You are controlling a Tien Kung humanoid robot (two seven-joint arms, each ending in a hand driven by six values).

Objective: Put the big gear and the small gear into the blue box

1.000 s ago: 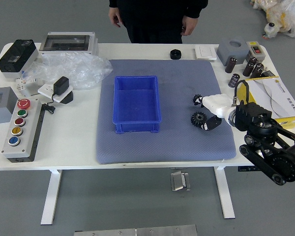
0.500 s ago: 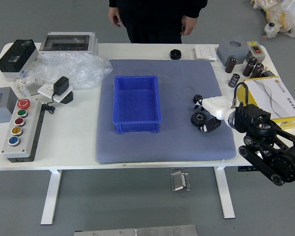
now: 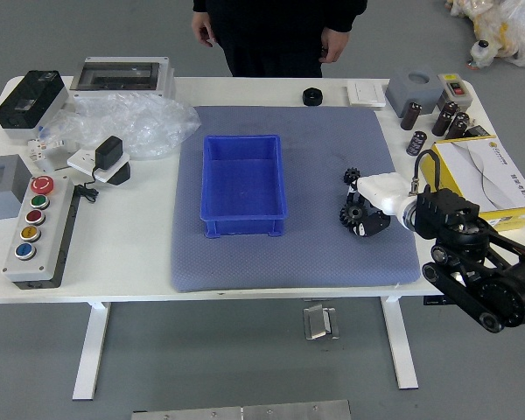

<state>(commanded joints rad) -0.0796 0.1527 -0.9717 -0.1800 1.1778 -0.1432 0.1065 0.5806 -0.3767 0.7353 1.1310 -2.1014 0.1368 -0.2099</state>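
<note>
R hand (image 3: 387, 192): at big gear (image 3: 353, 213), grip can't be told
Sm. gear (image 3: 352, 175): seen just beyond
Blue box (image 3: 242, 227): set L

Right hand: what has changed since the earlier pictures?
The right hand has shifted slightly left, closer in over the big gear; whether it grips it can't be told. Both gears, including the small gear, and the blue box stayed put.

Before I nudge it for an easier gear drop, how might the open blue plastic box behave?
The blue box is probably stiff, given its straight walls. It looks light, being hollow and thin-sided. Flat on the grey mat, it would likelier slide than tip.
</note>
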